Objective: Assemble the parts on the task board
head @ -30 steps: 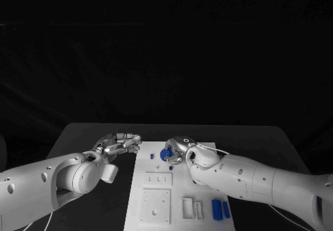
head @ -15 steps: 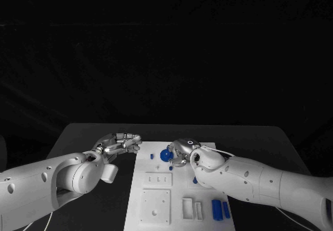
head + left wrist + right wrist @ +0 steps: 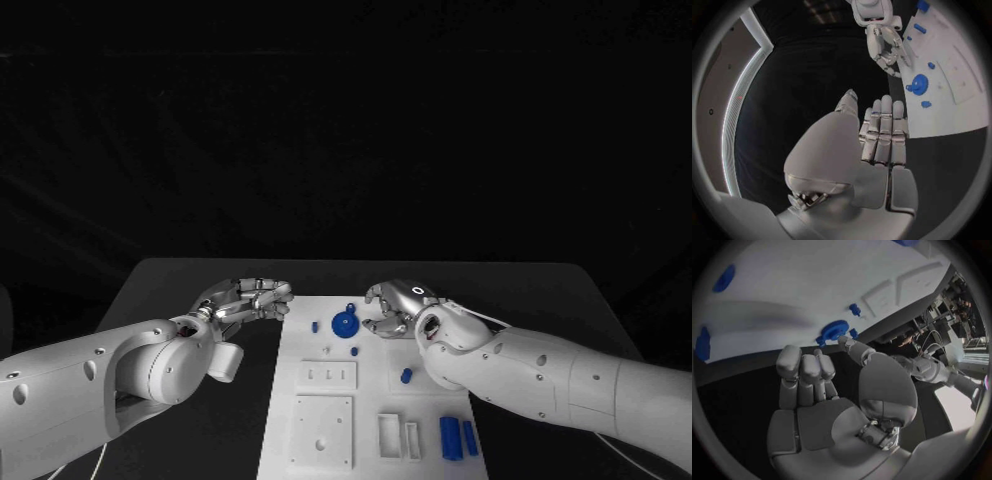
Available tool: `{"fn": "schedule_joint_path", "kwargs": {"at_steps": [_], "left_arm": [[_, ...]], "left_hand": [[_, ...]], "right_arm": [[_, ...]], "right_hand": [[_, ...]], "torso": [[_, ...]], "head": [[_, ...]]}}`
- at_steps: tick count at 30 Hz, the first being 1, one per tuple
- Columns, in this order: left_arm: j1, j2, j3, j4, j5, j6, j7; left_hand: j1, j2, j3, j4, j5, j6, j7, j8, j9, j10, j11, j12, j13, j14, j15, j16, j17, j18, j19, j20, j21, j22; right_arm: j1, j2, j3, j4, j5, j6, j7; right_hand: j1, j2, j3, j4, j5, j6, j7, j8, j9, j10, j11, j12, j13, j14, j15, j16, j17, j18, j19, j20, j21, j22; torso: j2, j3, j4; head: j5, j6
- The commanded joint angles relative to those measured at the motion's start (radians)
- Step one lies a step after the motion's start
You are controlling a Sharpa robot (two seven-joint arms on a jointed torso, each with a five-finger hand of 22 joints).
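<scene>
I'm hovering my right hand (image 3: 400,308) just beside the blue disc (image 3: 345,323), fingers curled in, holding nothing. The disc is sitting on the board (image 3: 329,420) near its far end, small blue pieces (image 3: 459,437) lying around it. My left hand (image 3: 248,298) is waiting off the board's left edge, fingers curled; whether they're enclosing anything, I can't tell.
</scene>
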Motion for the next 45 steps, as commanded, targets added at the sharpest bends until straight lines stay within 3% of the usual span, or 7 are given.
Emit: {"fn": "schedule_joint_path", "kwargs": {"at_steps": [1,5,9,16,20,26,45], "left_arm": [[0.001,0.001,0.001,0.0,-0.004,0.011,0.01],[0.001,0.0,0.001,-0.001,-0.004,0.012,0.01],[0.001,0.002,0.001,-0.007,-0.004,0.014,0.011],[0.001,0.008,0.001,-0.018,-0.004,0.019,0.013],[0.0,0.01,0.0,-0.022,-0.004,0.023,0.013],[0.0,0.011,0.0,-0.023,-0.004,0.024,0.011],[-0.001,0.013,0.0,-0.03,-0.005,0.03,0.011]], "left_hand": [[0.006,0.0,-0.005,-0.002,-0.005,0.006,0.0,-0.003,0.001,0.007,0.0,-0.006,0.001,-0.006,-0.001,0.006,-0.001,0.019,-0.008,-0.001,0.005,0.015],[0.006,0.0,-0.005,-0.002,-0.005,0.006,0.0,-0.003,0.001,0.007,0.0,-0.006,0.001,-0.006,-0.001,0.006,-0.001,0.019,-0.008,-0.001,0.005,0.015],[0.007,0.0,-0.005,-0.002,-0.005,0.006,0.0,-0.003,0.001,0.008,0.0,-0.006,0.001,-0.006,-0.001,0.006,-0.001,0.019,-0.008,-0.001,0.005,0.015],[0.008,-0.001,-0.005,-0.002,-0.005,0.006,0.0,-0.003,0.001,0.008,0.0,-0.006,0.001,-0.006,-0.001,0.007,-0.001,0.019,-0.008,-0.001,0.005,0.015],[0.009,-0.001,-0.005,-0.002,-0.005,0.007,0.0,-0.003,0.001,0.009,-0.001,-0.006,0.001,-0.006,-0.001,0.007,-0.002,0.019,-0.008,-0.001,0.005,0.015],[0.009,-0.001,-0.005,-0.002,-0.005,0.007,0.0,-0.003,0.001,0.009,-0.001,-0.006,0.001,-0.006,-0.001,0.007,-0.002,0.019,-0.008,-0.001,0.005,0.015],[0.011,-0.001,-0.005,-0.002,-0.005,0.007,0.0,-0.004,0.001,0.009,-0.001,-0.007,0.001,-0.006,-0.001,0.007,-0.002,0.019,-0.008,-0.001,0.005,0.015]], "right_arm": [[0.015,-0.034,0.013,0.038,0.124,-0.058,0.134],[0.031,-0.107,0.046,0.092,0.204,-0.027,0.197],[0.048,-0.177,0.057,0.101,0.268,0.052,0.285],[0.055,-0.24,0.058,0.035,0.298,0.15,0.363],[0.053,-0.247,0.057,-0.013,0.283,0.162,0.374],[0.033,-0.241,0.057,-0.076,0.253,0.156,0.364],[-0.034,-0.208,0.057,-0.153,0.245,0.185,0.375]], "right_hand": [[-0.002,-0.011,-0.017,-0.005,-0.003,0.007,0.012,0.006,0.003,-0.005,0.008,-0.003,-0.001,0.001,0.01,-0.004,0.002,0.108,-0.003,-0.007,0.002,0.014],[0.005,-0.004,-0.054,-0.027,0.003,0.009,0.017,0.011,0.007,-0.01,0.014,-0.002,-0.003,0.0,0.016,-0.008,0.004,0.108,-0.007,-0.007,0.001,0.014],[0.039,0.006,-0.059,-0.055,0.025,0.028,0.021,0.022,0.012,-0.016,0.017,-0.005,-0.006,-0.001,0.019,-0.011,0.004,0.108,-0.011,-0.007,0.0,0.014],[0.088,0.022,-0.086,-0.105,0.054,0.042,0.02,0.03,0.015,-0.037,0.017,-0.022,-0.023,-0.003,0.019,-0.018,0.005,0.108,-0.023,0.006,0.0,0.017],[0.101,0.025,-0.101,-0.118,0.062,0.041,0.016,0.029,0.014,-0.044,0.014,-0.028,-0.029,-0.003,0.016,-0.022,0.006,0.108,-0.028,0.012,0.0,0.017],[0.129,0.032,-0.098,-0.129,0.056,0.041,0.012,0.028,0.013,-0.046,0.009,-0.03,-0.033,-0.003,0.012,-0.025,0.007,0.108,-0.032,0.016,-0.002,0.016],[0.153,0.03,-0.087,-0.133,0.068,0.03,-0.001,0.022,0.008,-0.045,-0.003,-0.032,-0.039,-0.001,0.001,-0.031,0.009,0.108,-0.034,0.025,-0.001,0.016]], "torso": [[-0.001,0.0001,-0.0015],[-0.001,0.0026,-0.0066],[-0.002,0.0062,-0.0131],[-0.007,0.0154,-0.0257],[-0.007,0.0214,-0.0292],[-0.006,0.0289,-0.0322],[-0.007,0.0225,-0.0302]], "head": [[-0.006,0.008],[-0.013,0.015],[-0.016,0.017],[-0.021,0.02],[-0.046,0.019],[-0.046,0.016],[-0.042,-0.008]]}}
